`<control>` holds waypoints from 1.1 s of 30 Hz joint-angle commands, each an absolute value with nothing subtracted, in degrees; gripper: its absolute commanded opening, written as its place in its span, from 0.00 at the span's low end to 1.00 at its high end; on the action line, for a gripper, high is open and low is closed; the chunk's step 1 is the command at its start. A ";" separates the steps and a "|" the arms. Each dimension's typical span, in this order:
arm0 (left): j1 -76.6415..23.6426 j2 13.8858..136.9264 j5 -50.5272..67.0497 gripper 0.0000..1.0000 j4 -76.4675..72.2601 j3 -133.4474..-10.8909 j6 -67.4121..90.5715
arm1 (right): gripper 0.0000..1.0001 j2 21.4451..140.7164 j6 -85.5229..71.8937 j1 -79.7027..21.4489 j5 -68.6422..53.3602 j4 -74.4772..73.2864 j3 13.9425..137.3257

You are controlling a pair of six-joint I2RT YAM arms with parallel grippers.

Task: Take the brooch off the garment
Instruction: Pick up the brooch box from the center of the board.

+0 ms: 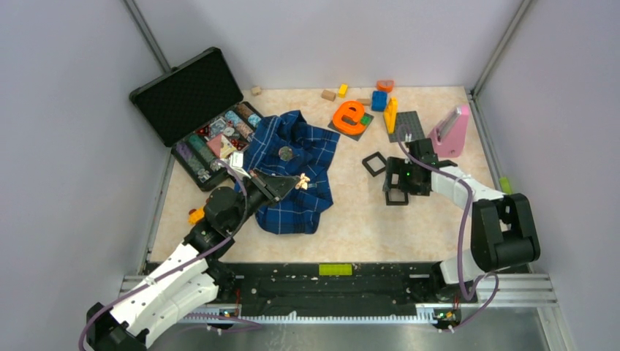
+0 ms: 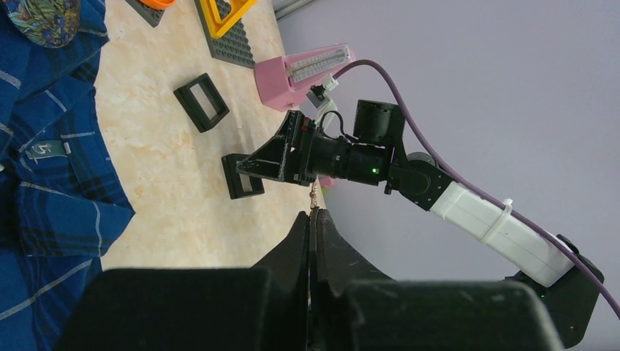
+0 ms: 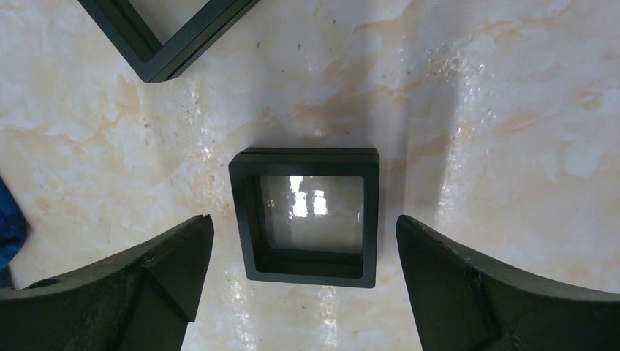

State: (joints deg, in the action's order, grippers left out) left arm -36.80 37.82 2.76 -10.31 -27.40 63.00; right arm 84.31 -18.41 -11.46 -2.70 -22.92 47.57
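The dark blue plaid shirt (image 1: 292, 175) lies crumpled left of centre; it also fills the left of the left wrist view (image 2: 44, 183). The round brooch (image 1: 286, 153) sits on its upper part and shows at the top left of the left wrist view (image 2: 44, 18). My left gripper (image 1: 298, 183) is over the shirt, below and right of the brooch. In its own view it (image 2: 314, 213) is shut on a small gold-coloured piece (image 2: 314, 197) that sticks out of the tips. My right gripper (image 1: 398, 191) is open, its jaws (image 3: 303, 219) either side of a hollow black square frame (image 3: 304, 216).
A second black frame (image 1: 374, 163) lies nearby. An open black case (image 1: 197, 117) with several items stands at the back left. An orange letter (image 1: 349, 115), coloured blocks (image 1: 379, 100), a grey baseplate (image 1: 406, 126) and a pink wedge-shaped object (image 1: 449, 131) stand at the back.
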 commanded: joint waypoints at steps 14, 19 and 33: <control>-36.56 37.76 3.67 0.00 -12.99 -28.29 61.83 | 0.85 88.13 -17.73 -14.56 2.25 -23.63 49.83; -36.54 38.08 3.86 0.00 -13.18 -28.39 61.79 | 0.83 89.43 -17.89 -16.50 5.21 -24.97 51.09; -36.50 39.25 4.41 0.00 -13.57 -28.61 61.70 | 0.65 85.66 -19.31 -17.38 1.97 -25.93 52.04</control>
